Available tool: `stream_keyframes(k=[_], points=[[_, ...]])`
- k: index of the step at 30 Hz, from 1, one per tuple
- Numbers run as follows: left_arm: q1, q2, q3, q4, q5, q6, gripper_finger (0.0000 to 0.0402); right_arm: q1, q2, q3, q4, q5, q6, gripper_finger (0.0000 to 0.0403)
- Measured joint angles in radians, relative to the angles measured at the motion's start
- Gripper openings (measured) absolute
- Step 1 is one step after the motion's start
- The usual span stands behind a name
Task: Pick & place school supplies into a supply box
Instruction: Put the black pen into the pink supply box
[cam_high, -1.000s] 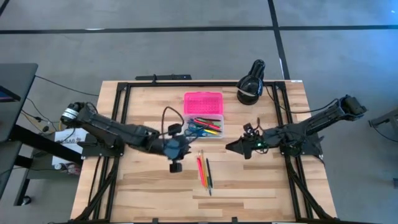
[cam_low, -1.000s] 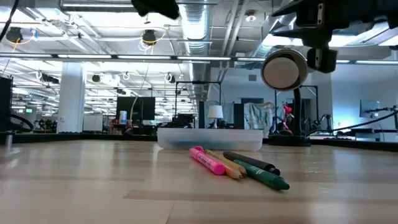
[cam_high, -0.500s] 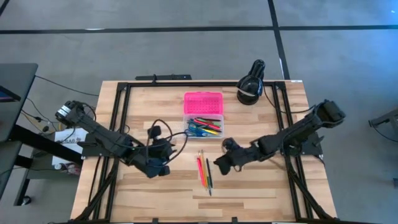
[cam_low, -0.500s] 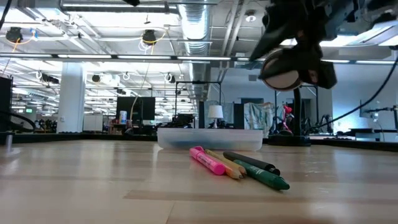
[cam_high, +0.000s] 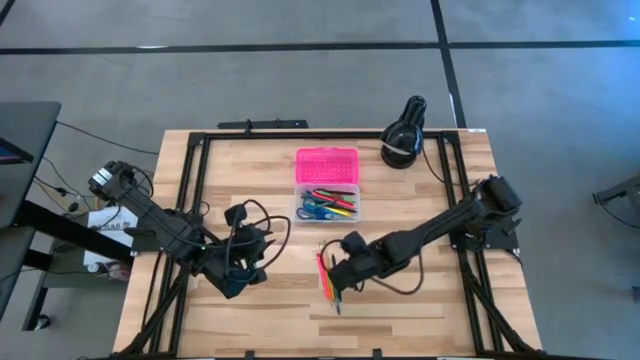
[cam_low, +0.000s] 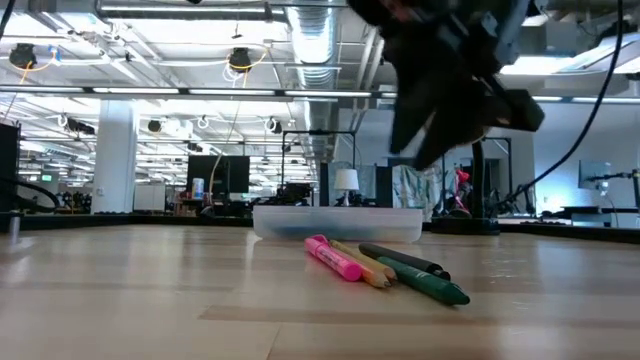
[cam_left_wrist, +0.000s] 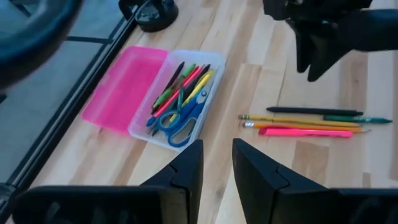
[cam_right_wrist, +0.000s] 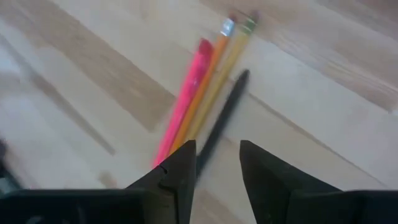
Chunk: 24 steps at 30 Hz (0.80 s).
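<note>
Right hand (cam_right_wrist: 214, 163) hovers, fingers apart, above black pen.

Supply box (cam_high: 327, 187) at the tabletop's (cam_high: 240, 330) middle, loose supplies in front of it.
Scissors (cam_left_wrist: 181, 120) and several pens lie inside the box's base. Five loose pens and pencils (cam_high: 327, 276) lie side by side on the tabletop; the right tool (cam_high: 337, 279) hangs over them, the left tool (cam_high: 238, 283) well to their left.

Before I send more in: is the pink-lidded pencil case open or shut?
Open. The pink lid lies flat beside the clear plastic base, where blue-handled scissors and pens show uncovered.
</note>
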Motion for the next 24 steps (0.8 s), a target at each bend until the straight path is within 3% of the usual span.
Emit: stream_keyframes(k=[8, 24], points=[[-0.005, -0.001, 0.0, -0.011, 0.001, -0.002, 0.008, 0.013, 0.102, 0.074, -0.014, -0.021, 0.019, 0.0118], [-0.005, -0.001, 0.0, -0.018, 0.001, -0.002, 0.008, 0.018, 0.161, 0.08, 0.03, -0.014, 0.037, 0.0118]])
